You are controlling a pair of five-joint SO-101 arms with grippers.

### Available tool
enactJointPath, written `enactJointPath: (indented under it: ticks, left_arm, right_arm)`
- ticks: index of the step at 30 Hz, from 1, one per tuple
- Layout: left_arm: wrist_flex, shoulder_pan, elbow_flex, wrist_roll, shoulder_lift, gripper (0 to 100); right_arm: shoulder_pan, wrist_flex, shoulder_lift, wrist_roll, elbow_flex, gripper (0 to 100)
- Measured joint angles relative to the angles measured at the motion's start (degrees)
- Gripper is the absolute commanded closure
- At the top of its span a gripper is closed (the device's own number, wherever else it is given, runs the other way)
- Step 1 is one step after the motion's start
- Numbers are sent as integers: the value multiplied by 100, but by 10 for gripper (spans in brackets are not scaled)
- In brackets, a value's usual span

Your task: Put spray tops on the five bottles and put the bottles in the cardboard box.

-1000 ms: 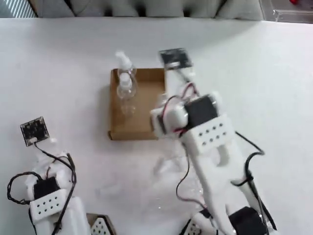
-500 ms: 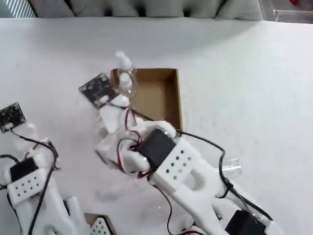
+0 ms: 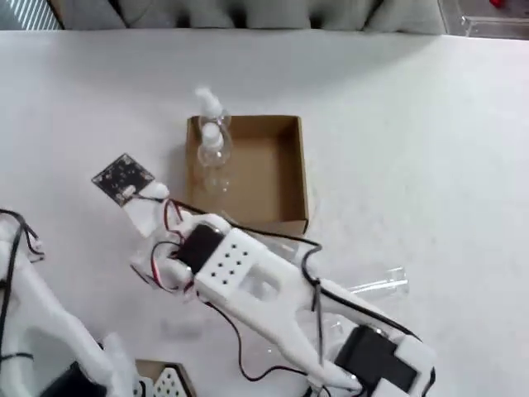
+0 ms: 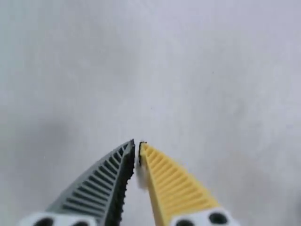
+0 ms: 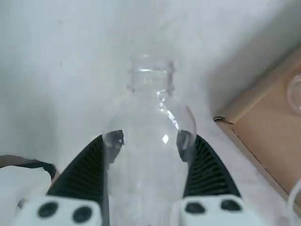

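My right gripper [image 5: 149, 141] is shut on a clear bottle [image 5: 150, 113] with an open neck and no spray top, its black fingers [image 5: 89, 165] pressed against both sides. In the high view that gripper [image 3: 142, 217] sits left of the cardboard box [image 3: 289, 178], low over the table. A bottle with a spray top [image 3: 213, 153] lies inside the box at its left wall. Another capped bottle [image 3: 207, 103] is at the box's far left corner. My left gripper [image 4: 138, 151] is shut with nothing in it, grey and yellow fingertips meeting over bare white table.
A clear bottle lies on the table right of the right arm. A corner of the box [image 5: 263, 136] is near the held bottle. The left arm [image 3: 25, 289] stands at the table's left edge.
The right arm has swung from over the box to the table left of it. The left arm has drawn away toward the left edge.
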Motion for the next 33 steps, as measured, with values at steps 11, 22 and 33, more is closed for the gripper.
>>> enactJointPath:
  ticks: [11,22,33]
  left_arm:
    - [9,-343,-1169,-141,2048,980]
    - [1468,123,-1670,299,2057,980]
    - [3912,1257,-2734,308,2057,980]
  right_arm:
    - [-18,-88,299,0,0,696]
    - [-26,1292,299,0,-1345,611]
    - [246,3569,-202,62,-2330,738]
